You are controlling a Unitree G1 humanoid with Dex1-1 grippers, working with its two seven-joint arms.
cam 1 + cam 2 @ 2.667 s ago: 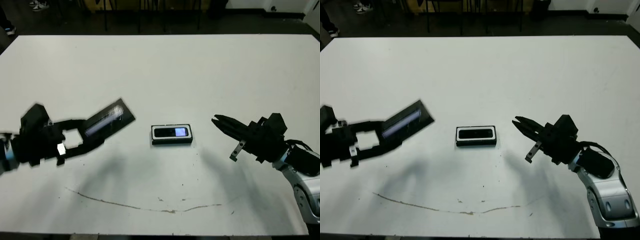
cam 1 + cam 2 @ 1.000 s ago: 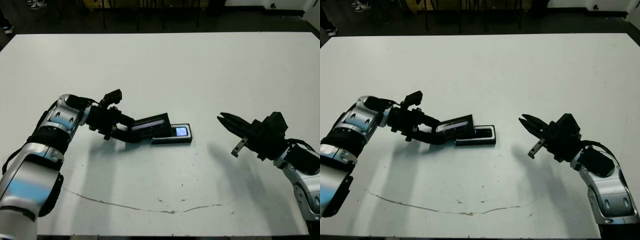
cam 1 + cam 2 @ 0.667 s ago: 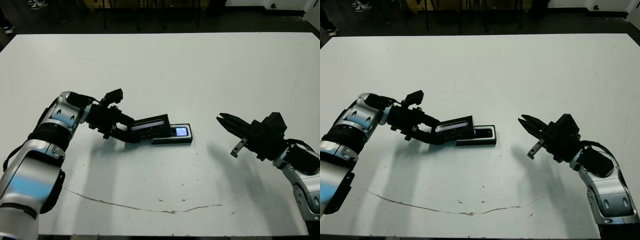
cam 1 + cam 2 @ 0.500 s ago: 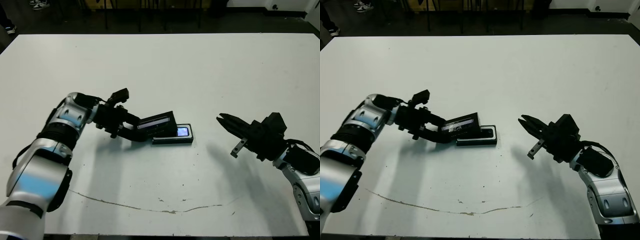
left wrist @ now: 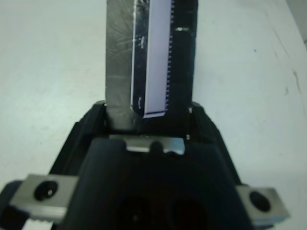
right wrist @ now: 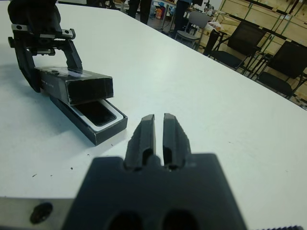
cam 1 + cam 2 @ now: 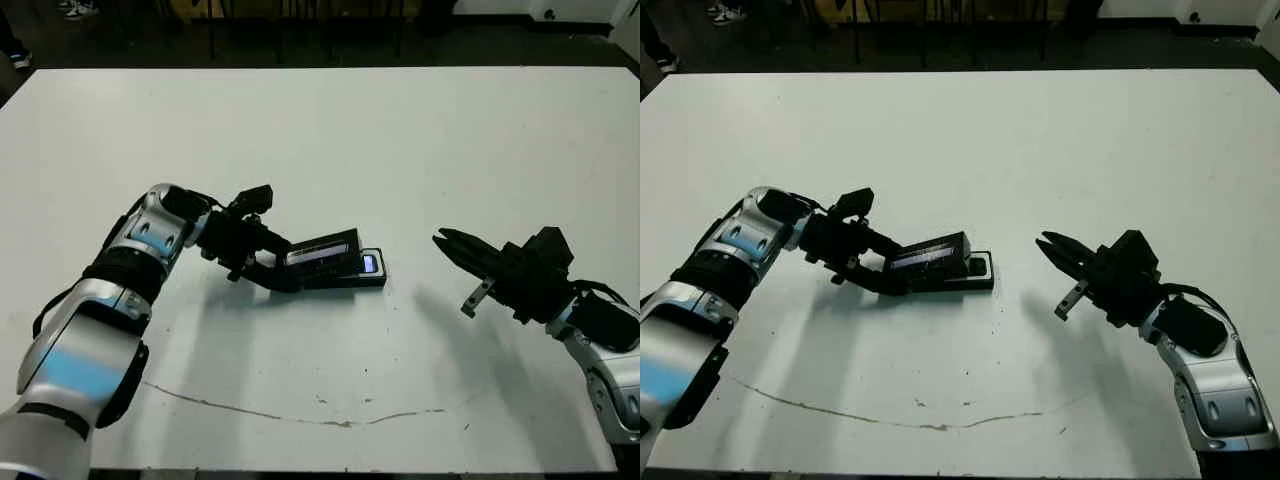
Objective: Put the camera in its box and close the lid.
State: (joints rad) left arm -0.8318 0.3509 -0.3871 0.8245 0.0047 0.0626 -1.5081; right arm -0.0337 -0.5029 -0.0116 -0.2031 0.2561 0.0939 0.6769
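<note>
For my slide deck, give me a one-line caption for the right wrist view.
Left gripper holds the lid partly over the box with the camera inside.

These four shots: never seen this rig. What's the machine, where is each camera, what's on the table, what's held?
It is a humanoid robot with two arms, each ending in a two-finger claw. Two pictures come from a stereo camera on its head, looking down at the white table. The other two come from cameras on its wrists, looking along each claw's fingers.

On the table lies a shallow box with a camera inside; only its end shows. The left claw grips the black lid, tilted, partway over the box. The right claw hangs to the side, fingers nearly together, holding nothing.
</note>
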